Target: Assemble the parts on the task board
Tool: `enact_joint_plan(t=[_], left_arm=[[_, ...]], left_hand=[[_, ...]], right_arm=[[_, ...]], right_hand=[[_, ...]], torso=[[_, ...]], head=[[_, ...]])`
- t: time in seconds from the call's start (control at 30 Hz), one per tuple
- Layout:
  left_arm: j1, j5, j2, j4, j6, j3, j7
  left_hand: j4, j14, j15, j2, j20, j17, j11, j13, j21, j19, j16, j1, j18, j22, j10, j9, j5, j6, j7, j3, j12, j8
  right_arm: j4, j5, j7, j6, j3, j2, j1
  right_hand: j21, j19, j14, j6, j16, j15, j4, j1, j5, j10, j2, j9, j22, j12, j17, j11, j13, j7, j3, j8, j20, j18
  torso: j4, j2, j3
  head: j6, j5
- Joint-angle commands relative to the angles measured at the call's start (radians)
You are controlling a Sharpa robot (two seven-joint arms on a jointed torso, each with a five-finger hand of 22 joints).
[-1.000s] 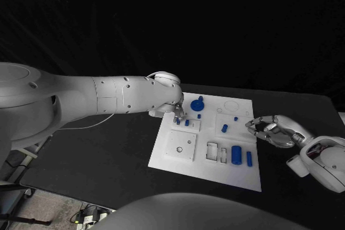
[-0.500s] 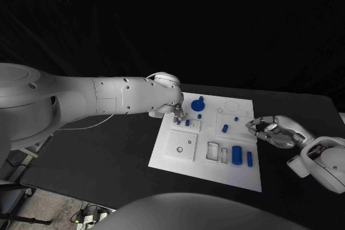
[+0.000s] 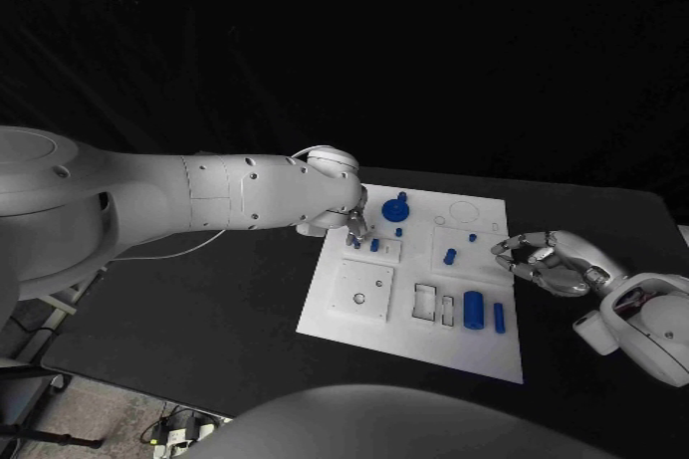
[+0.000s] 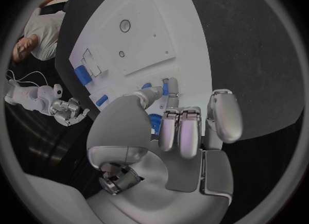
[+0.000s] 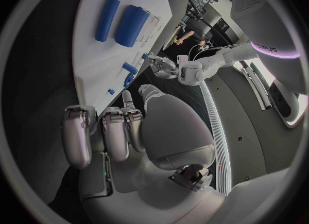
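The left hand is over the far-left part of the task board, fingertips down among the small blue pegs. In the left wrist view its thumb and a finger pinch one small blue peg just above the board. To seat it well, I judge the peg should be kept upright, centred over its hole, then lowered straight without sideways push. Nearer the board's front edge lie a thick blue cylinder and a thin blue rod, loose. The right hand hovers just beside the board's right edge, fingers curled in, holding nothing
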Motion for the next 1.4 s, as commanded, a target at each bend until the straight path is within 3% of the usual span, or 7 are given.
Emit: enact_joint_plan(t=[0.03, 0.37, 0.8, 1.4], left_arm=[[-0.003, -0.001, -0.002, 0.004, -0.046, -0.002, 0.013], [-0.001, 0.001, -0.014, 0.010, -0.080, -0.001, 0.025], [0.003, 0.026, -0.004, -0.008, 0.005, -0.001, 0.024], [0.003, 0.091, 0.000, -0.017, 0.024, -0.001, 0.028]], left_hand=[[-0.055, 0.105, -0.007, -0.002, -0.008, 0.263, -0.010, 0.263, 0.002, 0.000, 0.003, 0.012, 0.010, 0.180, 0.106, 0.006, 0.007, 0.017, -0.015, 0.047, 0.002, 0.011], [-0.069, 0.105, -0.013, -0.010, -0.014, 0.263, -0.016, 0.263, 0.009, 0.006, 0.003, 0.010, 0.008, 0.183, 0.106, 0.022, 0.004, 0.028, -0.022, 0.075, 0.002, 0.038], [-0.099, 0.105, -0.019, -0.021, -0.020, 0.263, -0.022, 0.263, 0.014, 0.011, 0.003, 0.020, 0.007, 0.187, 0.106, 0.034, 0.003, 0.036, -0.028, 0.114, 0.002, 0.064], [-0.104, 0.105, -0.020, -0.023, -0.021, 0.263, -0.023, 0.263, 0.009, 0.010, 0.003, 0.022, 0.008, 0.186, 0.106, 0.036, 0.008, 0.037, -0.028, 0.120, 0.002, 0.067]], right_arm=[[0.001, -0.003, 0.002, 0.002, 0.000, 0.001, -0.001], [0.001, -0.003, 0.001, 0.003, 0.000, 0.000, -0.001], [0.003, -0.003, 0.002, 0.002, 0.000, -0.001, -0.001], [0.004, -0.002, 0.001, 0.003, 0.000, -0.002, -0.001]], right_hand=[[-0.003, 0.004, 0.106, 0.000, 0.003, 0.009, 0.000, -0.004, 0.002, 0.113, -0.005, 0.001, 0.220, -0.004, 0.263, 0.002, 0.261, 0.002, 0.006, 0.006, 0.002, 0.003], [-0.004, 0.003, 0.106, 0.000, 0.003, 0.009, 0.000, -0.004, 0.002, 0.113, -0.006, 0.001, 0.220, -0.004, 0.263, 0.002, 0.261, 0.003, 0.008, 0.006, 0.002, 0.003], [-0.004, 0.003, 0.106, 0.000, 0.003, 0.009, 0.000, -0.004, 0.002, 0.113, -0.006, 0.001, 0.220, -0.004, 0.263, 0.002, 0.261, 0.003, 0.008, 0.006, 0.002, 0.003], [-0.005, 0.002, 0.106, 0.001, 0.003, 0.009, 0.000, -0.004, 0.002, 0.113, -0.005, 0.001, 0.220, -0.004, 0.263, 0.002, 0.261, 0.003, 0.009, 0.007, 0.002, 0.003]], torso=[[0.0004, 0.001, -0.0001], [0.0000, 0.000, 0.0004], [-0.0007, 0.000, 0.0005], [0.0004, -0.001, 0.0001]], head=[[0.000, -0.001], [0.000, -0.003], [0.000, -0.004], [0.000, -0.001]])
